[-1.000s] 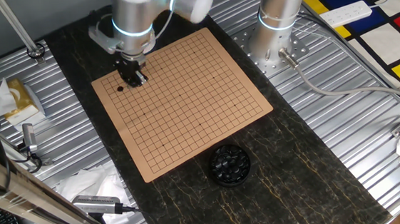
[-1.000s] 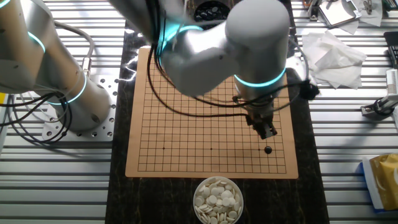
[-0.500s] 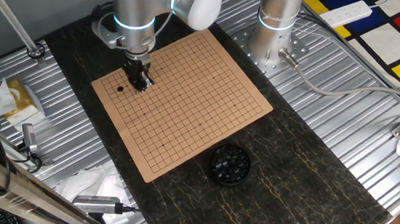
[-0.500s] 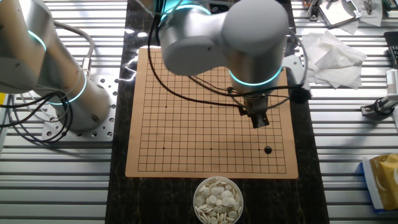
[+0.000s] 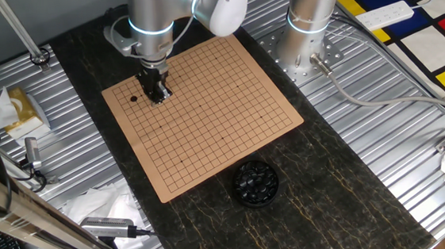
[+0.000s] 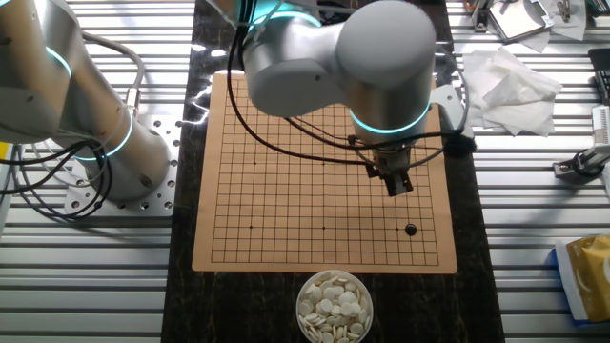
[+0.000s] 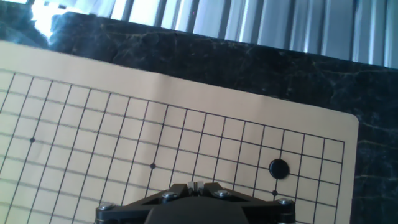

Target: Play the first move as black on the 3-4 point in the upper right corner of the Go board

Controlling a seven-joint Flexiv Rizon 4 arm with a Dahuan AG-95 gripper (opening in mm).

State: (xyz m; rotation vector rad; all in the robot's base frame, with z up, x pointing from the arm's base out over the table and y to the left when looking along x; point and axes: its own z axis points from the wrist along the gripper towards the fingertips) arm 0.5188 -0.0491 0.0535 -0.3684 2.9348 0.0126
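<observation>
Since a second ago the claw [image 6: 397, 185] has drawn back from the black stone [image 6: 411, 230], which sits alone on the Go board [image 6: 286, 143] exactly where it sat then. In the hand view the stone lies on a crossing beside a star dot [image 7: 274, 193], near the board's corner, so I judge it is on the 3-4 point and the move is made.

No stone shows between the claw's tips, so it seems to carry nothing; the jaws look closed, since the tips look dark and bunched in both fixed views and show together at the bottom of the hand view.

Risk now comes mainly from the retreat. If the arm swings low across that corner, a fingertip or the cable could nudge the stone off its crossing. A glossy stone on smooth board would likely slide easily. Jolting the desk [image 5: 332, 203] could also shift the board itself.
</observation>
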